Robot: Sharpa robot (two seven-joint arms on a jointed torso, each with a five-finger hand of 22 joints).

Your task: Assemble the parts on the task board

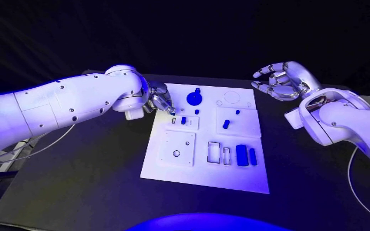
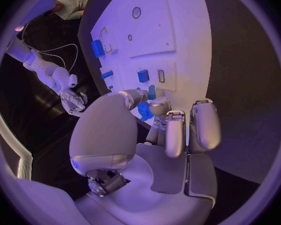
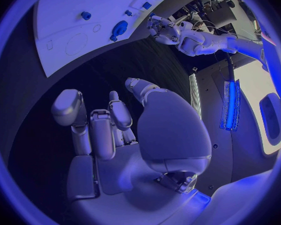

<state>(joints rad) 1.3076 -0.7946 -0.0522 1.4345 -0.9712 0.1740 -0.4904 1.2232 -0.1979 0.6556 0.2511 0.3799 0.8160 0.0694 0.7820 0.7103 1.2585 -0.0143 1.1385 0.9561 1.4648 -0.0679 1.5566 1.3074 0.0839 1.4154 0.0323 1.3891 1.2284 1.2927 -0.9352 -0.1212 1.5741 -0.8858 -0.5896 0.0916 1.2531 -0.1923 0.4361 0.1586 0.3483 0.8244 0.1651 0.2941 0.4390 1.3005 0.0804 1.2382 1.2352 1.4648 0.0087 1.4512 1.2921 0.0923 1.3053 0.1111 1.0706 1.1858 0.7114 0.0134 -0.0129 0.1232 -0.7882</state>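
The white task board (image 1: 202, 169) lies in the middle of the table. My left hand (image 1: 160, 101) is low over its far left corner, with fingertips by a small slot (image 1: 174, 120). In the left wrist view my left hand (image 2: 153, 135) pinches a small blue part (image 2: 152, 91) between thumb and a finger. The round blue part (image 1: 194, 98) stands just right of the hand. Other blue parts lie at mid board (image 1: 226, 124) and in the near right slots (image 1: 242, 154). My right hand (image 1: 281, 81) hangs raised off the far right corner, fingers apart and empty.
Black table (image 1: 100, 177) surrounds the board on all sides. A square plate with holes (image 1: 177, 148) and empty rectangular slots (image 1: 214, 152) take up the board's near half. The right wrist view shows the board (image 3: 72, 20) and my left hand (image 3: 165, 30) far off.
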